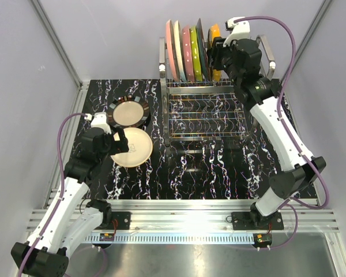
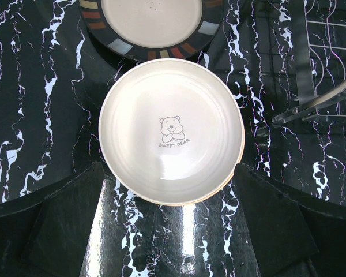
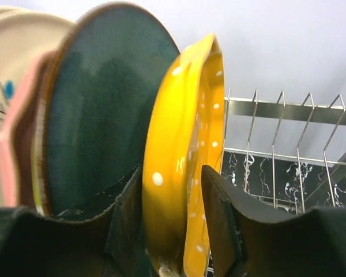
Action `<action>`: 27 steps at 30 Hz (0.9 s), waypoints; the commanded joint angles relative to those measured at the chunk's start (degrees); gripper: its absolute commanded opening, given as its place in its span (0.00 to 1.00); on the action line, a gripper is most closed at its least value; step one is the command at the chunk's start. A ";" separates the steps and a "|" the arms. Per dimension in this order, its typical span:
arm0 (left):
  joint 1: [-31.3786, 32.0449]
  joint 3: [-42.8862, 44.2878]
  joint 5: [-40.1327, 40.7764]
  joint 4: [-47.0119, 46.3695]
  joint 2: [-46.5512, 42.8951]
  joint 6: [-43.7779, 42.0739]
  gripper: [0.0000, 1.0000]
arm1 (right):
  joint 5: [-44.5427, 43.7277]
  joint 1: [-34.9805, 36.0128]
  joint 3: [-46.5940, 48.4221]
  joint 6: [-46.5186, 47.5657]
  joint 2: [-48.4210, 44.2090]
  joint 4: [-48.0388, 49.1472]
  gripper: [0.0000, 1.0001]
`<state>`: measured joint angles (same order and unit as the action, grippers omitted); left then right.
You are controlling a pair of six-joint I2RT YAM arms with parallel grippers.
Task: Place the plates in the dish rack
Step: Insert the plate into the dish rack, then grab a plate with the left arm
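Note:
The dish rack (image 1: 210, 118) stands at the back right, with several plates upright in its tines: pink, cream, dotted pink, dotted green, teal (image 1: 202, 49) and orange (image 1: 215, 30). My right gripper (image 1: 217, 56) is partly open around the orange plate (image 3: 184, 144), one finger on each face, next to the teal plate (image 3: 104, 115). A cream plate (image 1: 131, 147) with a bear print (image 2: 172, 130) and a black-rimmed plate (image 1: 130, 112) lie flat on the table at the left. My left gripper (image 2: 170, 170) is open above the cream plate's near edge.
Free tines (image 3: 277, 144) of the rack stand to the right of the orange plate. The rack's tubular end frame (image 2: 314, 104) lies to the right of the cream plate. The black-rimmed plate (image 2: 150, 23) touches the cream plate's far edge. Grey walls enclose the table.

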<state>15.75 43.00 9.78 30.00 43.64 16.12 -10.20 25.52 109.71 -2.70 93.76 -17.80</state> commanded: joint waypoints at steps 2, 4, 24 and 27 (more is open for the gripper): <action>0.25 0.85 -0.38 -2.66 -0.04 0.23 0.99 | 1.32 1.55 3.23 -0.73 -3.14 3.04 0.52; 0.25 0.85 -0.38 -2.49 -0.13 0.14 0.99 | 1.32 1.55 3.49 -0.90 -3.31 2.77 0.53; 0.34 0.94 -0.03 -2.23 0.39 0.40 0.99 | 1.85 1.64 3.76 -4.15 -11.22 2.95 0.56; 0.34 0.77 0.50 -2.22 0.75 1.02 0.99 | 2.02 1.73 1.66 -4.59 -14.20 3.30 0.56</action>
<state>15.86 43.00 9.80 30.02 43.81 16.34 -9.34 26.59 111.83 -6.04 83.90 -17.32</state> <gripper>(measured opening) 0.988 0.561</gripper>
